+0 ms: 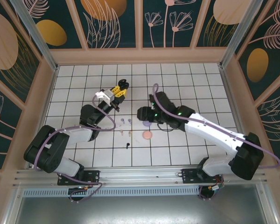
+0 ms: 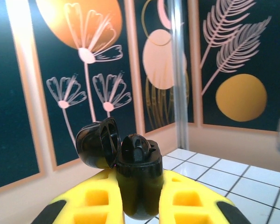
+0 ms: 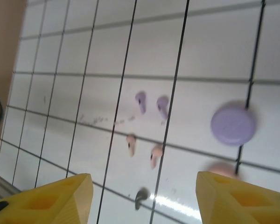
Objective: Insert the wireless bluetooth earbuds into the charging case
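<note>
Black glossy rounded case [image 2: 136, 156], lid open, pinched in left claw [image 2: 140, 186].

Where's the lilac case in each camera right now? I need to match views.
Top external: lilac case mid-table, at the tip of the right gripper, partly hidden by it.
Right wrist: lilac case right of centre, above the right-hand jaw.
Left wrist: faces the back wall past the black case in its jaws.
Shared landmark: the lilac earbuds, just left of the case in both.
</note>
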Motion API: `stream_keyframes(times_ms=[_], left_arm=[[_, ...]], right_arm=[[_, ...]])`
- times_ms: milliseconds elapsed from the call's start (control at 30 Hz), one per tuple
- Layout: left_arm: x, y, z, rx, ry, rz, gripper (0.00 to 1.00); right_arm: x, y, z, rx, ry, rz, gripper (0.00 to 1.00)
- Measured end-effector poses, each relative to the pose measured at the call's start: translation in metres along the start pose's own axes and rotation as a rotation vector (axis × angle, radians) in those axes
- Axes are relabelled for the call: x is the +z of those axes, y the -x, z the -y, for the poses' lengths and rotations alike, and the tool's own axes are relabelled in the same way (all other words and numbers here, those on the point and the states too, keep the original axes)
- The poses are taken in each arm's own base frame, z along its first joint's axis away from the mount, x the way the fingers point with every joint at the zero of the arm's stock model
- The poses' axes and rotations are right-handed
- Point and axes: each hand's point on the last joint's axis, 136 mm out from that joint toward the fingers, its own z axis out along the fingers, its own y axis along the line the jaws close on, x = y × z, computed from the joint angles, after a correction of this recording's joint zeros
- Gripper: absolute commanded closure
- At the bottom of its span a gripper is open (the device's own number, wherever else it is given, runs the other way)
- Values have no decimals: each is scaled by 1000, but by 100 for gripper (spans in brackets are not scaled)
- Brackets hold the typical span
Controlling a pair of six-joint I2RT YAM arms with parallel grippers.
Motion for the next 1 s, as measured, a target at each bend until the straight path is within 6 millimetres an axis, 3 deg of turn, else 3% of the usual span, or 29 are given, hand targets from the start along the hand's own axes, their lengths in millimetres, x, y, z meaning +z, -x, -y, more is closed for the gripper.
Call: stream_keyframes(times_ms=[233,467,733,1000], left_arm=[[-3,5,-24,-44,130,30,100],[-11,12,-50,-101,228,81,100],[-29,6,-65,-137,309,95,100],[-41,4,-73,-140,355,96,100]], right_arm=[[40,-69,5,62,-82,-169,45],[76,-118,12,79,-204,-289,48],[104,-141,-9,66,-259,-350,51],[114,-149,-7,87,-308,-374,56]])
